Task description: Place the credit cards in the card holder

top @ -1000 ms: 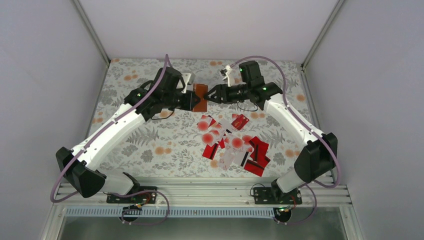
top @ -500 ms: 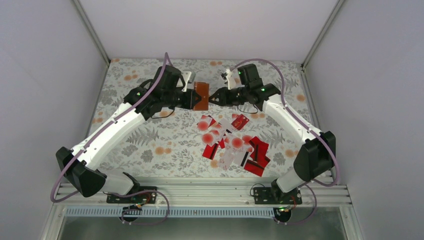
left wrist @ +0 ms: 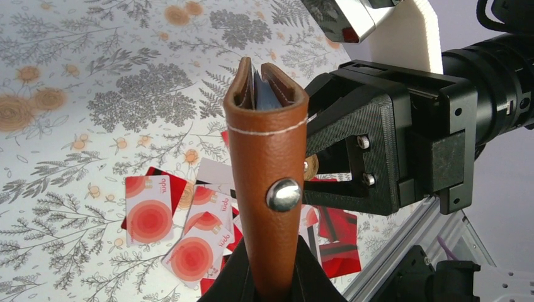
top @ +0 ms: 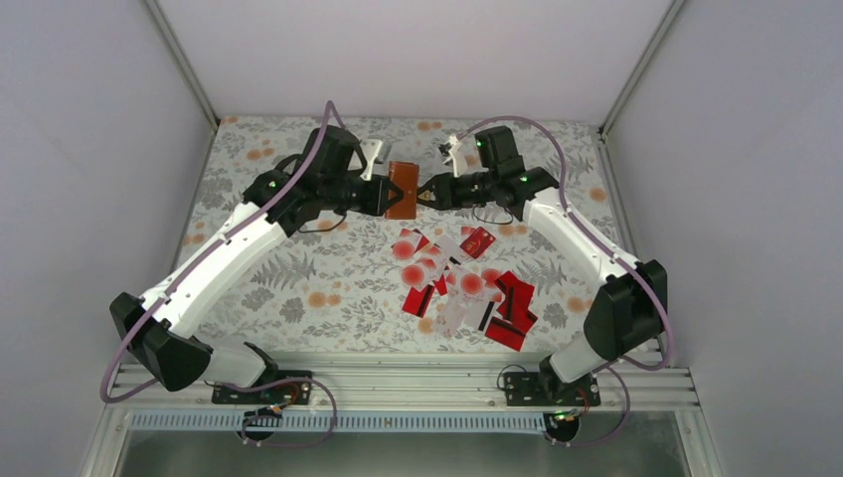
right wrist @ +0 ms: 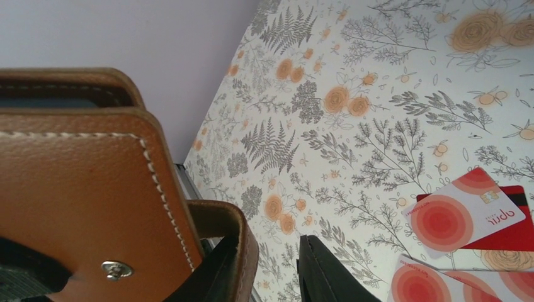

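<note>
The card holder (top: 401, 189) hangs in the air over the far middle of the surface (top: 288, 278), clamped tight by the left pincer (top: 383, 196). The right pincer (top: 425, 191), which backed off a moment ago, is at its open edge again, jaws narrowed to a slim gap around that edge without squeezing it. It seems to be spreading the pockets. I see no card inside, and the credit cards (top: 462, 283) lie scattered right of the middle.

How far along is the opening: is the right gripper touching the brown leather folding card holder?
Touching: right wrist view shows the right gripper with one finger against the card holder flap.
</note>
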Available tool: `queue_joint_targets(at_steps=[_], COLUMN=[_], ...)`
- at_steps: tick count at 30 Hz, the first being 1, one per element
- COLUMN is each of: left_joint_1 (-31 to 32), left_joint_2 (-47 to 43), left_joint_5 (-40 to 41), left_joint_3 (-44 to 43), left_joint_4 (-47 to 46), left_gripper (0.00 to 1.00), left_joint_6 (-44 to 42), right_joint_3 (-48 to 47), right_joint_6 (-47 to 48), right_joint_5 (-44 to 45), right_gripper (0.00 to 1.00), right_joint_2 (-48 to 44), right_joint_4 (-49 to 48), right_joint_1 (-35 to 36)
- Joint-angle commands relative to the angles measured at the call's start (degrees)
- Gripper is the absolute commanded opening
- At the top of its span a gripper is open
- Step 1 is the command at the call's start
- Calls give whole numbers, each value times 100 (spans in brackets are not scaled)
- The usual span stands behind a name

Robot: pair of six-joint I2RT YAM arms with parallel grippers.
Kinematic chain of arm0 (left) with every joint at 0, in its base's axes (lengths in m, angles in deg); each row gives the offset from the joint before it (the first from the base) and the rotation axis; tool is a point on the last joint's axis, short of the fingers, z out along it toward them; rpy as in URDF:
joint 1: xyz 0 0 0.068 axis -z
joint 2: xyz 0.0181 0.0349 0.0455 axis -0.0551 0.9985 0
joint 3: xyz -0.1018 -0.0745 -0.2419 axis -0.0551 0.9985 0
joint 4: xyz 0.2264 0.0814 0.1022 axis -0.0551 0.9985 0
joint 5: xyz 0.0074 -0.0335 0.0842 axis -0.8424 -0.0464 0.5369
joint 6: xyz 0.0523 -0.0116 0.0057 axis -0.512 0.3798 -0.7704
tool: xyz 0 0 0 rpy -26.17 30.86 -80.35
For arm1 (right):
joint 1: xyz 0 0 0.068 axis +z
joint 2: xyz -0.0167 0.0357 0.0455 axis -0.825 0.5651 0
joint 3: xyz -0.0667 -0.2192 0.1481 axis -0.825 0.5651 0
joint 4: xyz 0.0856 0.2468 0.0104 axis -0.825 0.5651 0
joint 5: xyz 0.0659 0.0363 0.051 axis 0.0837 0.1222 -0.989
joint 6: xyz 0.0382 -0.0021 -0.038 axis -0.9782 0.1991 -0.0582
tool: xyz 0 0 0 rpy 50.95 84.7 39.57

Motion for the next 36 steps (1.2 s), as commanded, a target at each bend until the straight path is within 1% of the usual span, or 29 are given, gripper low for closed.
queue_joint_targets(at_steps=[1,12,19,22,25,26,28,30,32,35,36], left_joint_1=[-21,-34,-39,-39,-47,-47,-56,-63,-65,-80,-82], left_joint_2=[-52,-93,-100,-119,-158,-168,-200,-258,-360,-567,-610], left_joint_5=[-420,-488,-431,-450,-239,-134,65,215,404,757,896], left_joint_3=[-76,182,290,440,716,850,1166,1512,1863,2349,2514], left_joint_4=[-143,-85,-28,-73,-75,-52,-30,-30,-52,-17,45], left_gripper=[2,2,2,2,3,5,20,31,48,66,70], left_joint_6=[-165,-197,-218,-175,21,103,268,410,523,654,702], right_joint_3=[29,-8,49,114,209,260,372,455,543,670,691], right_joint_6=[306,565,589,551,492,466,405,316,197,4,-63], right_joint_5=[-561,-464,-484,-538,-489,-473,-403,-271,-168,-61,-6], right_gripper=[23,17,4,4,4,4,4,4,4,4,4], right_joint_2=[-265,-409,-484,-463,-388,-354,-289,-213,-109,111,241], right_joint_4=[-254,-61,-26,-23,47,65,97,132,134,30,-16], right_joint_1=[17,6,10,18,92,128,241,370,494,708,809])
